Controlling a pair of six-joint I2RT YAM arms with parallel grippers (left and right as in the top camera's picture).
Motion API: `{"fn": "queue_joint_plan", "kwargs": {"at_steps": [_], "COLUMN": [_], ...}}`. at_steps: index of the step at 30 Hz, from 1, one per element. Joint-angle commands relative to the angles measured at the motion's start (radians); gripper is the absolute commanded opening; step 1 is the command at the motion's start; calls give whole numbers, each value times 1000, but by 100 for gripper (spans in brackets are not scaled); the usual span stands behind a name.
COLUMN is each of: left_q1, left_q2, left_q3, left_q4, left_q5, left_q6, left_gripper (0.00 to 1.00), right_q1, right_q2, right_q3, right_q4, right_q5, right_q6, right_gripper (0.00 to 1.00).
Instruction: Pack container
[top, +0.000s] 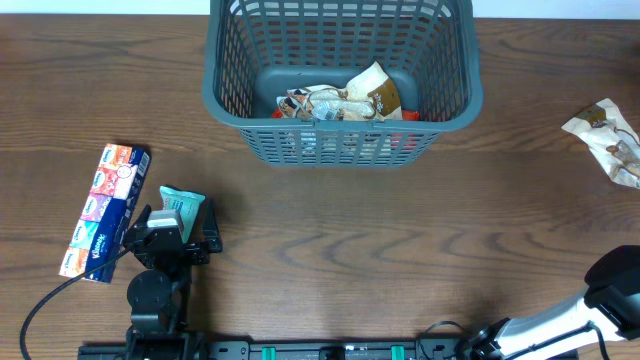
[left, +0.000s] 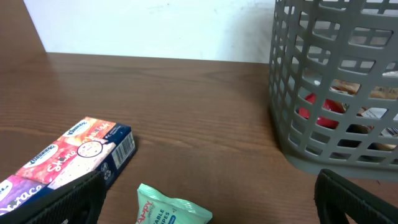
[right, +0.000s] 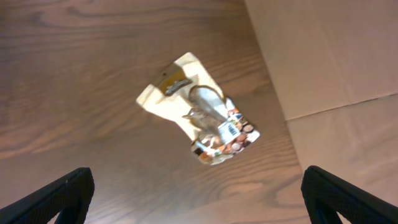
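The dark grey-blue lattice basket (top: 225, 95) stands at the far middle of the table and holds several snack packs (top: 345, 100). It also shows in the left wrist view (left: 311, 149). My left gripper (left: 208, 205) is open, low over the table. A mint-green wipes pack (left: 171, 210) lies between its fingers, nearer the left one, and also shows in the overhead view (top: 180, 205). My right gripper (right: 199, 199) is open and empty above the table. A cream snack pack (right: 199, 118) lies ahead of it, at the right of the overhead view (top: 605, 140).
A long multi-pack of tissue packets (top: 105, 210) lies at the left, just beside the left gripper's left finger (left: 68, 158). The table's right edge runs close past the cream pack, with brown cardboard floor (right: 329, 56) beyond. The right arm (top: 610, 290) sits at the front right corner.
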Motion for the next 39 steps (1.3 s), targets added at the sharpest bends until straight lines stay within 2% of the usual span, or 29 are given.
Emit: {"fn": "queue_joint_plan", "kwargs": {"at_steps": [1, 5, 17, 19, 22, 26, 39], "left_q1": [-4, -4, -4, -4, -4, -4, -4], "left_q2": [1, 1, 1, 1, 1, 1, 1], "left_q3": [-16, -16, -16, -16, -16, -16, -16], "left_q4": [-8, -8, 23, 23, 22, 22, 23], "left_q5": [-2, -2, -2, -2, -2, -2, -2], "left_q6": [-5, -5, -5, -5, -5, -5, -5], "left_gripper": [99, 99, 99, 99, 99, 99, 99], "right_q1": [-6, -4, 81, 105, 133, 147, 53], "right_q2": [39, 103, 352, 383, 425, 458, 462], "right_q3": [-11, -14, -15, -15, -15, -15, -15], "right_q4": [14, 14, -4, -22, -56, -69, -22], "right_q5": [21, 93, 26, 62, 159, 236, 223], "right_q6": [-45, -53, -161, -181, -194, -222, -200], "right_gripper": [99, 99, 95, 94, 97, 97, 99]}}
